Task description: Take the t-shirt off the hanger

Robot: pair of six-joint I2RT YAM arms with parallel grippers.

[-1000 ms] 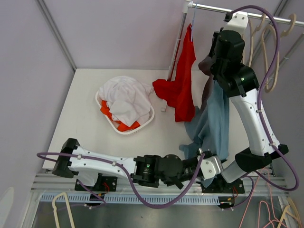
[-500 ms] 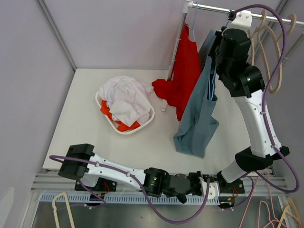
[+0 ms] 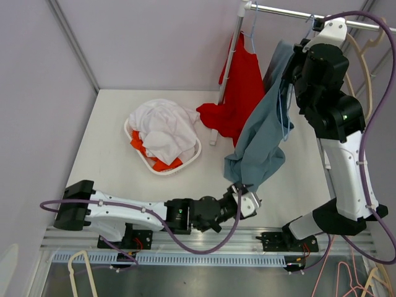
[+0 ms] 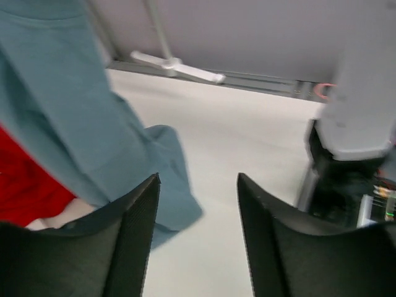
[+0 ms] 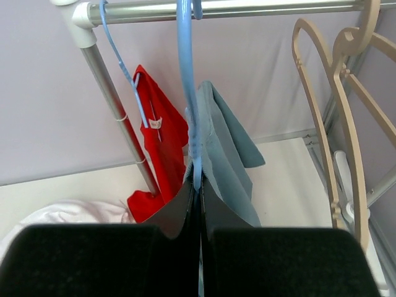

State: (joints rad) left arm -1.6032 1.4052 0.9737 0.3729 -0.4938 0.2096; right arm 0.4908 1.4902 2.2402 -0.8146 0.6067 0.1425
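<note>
The blue-grey t-shirt (image 3: 260, 142) hangs from a blue hanger (image 5: 187, 74) hooked on the metal rail (image 5: 247, 8), draping down at a slant with its hem low over the white surface (image 3: 124, 124). High up by the rail, the right gripper (image 5: 198, 193) has its jaws clenched on the hanger, just where the shirt's neck folds over it. Down low, the left gripper (image 4: 198, 179) points at the hem with its jaws spread wide and nothing between them. A red garment (image 3: 244, 93) hangs just beside the shirt. Pale wooden hangers (image 5: 328, 124) dangle further along the rail. A basket (image 3: 192, 162) of white and orange laundry sits well apart.
</note>
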